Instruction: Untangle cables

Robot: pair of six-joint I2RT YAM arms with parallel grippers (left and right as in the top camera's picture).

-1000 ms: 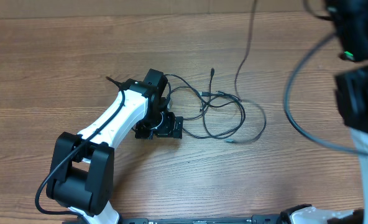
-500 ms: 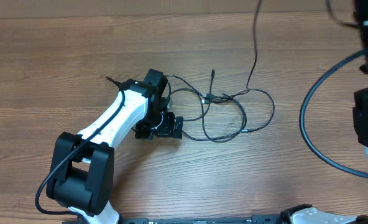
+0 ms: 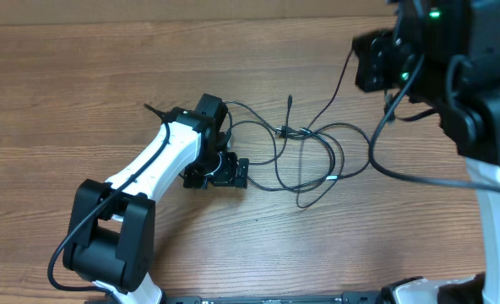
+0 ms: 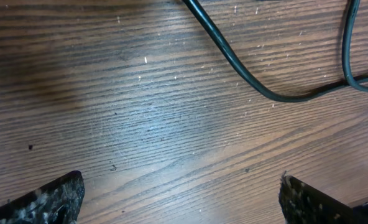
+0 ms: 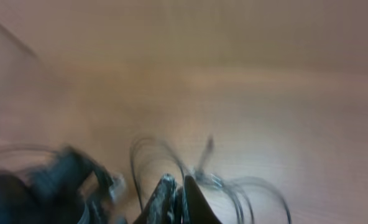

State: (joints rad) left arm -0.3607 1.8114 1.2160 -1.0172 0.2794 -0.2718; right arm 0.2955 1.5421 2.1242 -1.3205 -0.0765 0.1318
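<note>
- The left arm (image 3: 161, 156) reaches from the near edge of the table (image 3: 81, 84) to the middle, its head pointing down at the wood.
- The left gripper (image 4: 184, 202) has its fingers spread wide, with only bare wood between them.
- Just beyond those fingers, in the left wrist view, a strand of the cables (image 4: 272, 95) curves across the table without touching them.
- From overhead, the cables (image 3: 294, 131) lie mid-table, just right of the left gripper, as several overlapping loops.
- The loops cross at a small cluster of plugs on the far side, and one plug end points away from the tangle.
- A light-tipped end lies on the near right of the loops.
- One strand leaves the tangle and climbs to the far right.
- That strand ends at the right gripper (image 3: 357, 57), which hangs off the right arm (image 3: 486, 118) well above the table.
- The right gripper's fingers are pressed together, pinching that strand.
- The right wrist view is blurred and shows only the closed tips, with the tangle and left arm beyond them.
</note>
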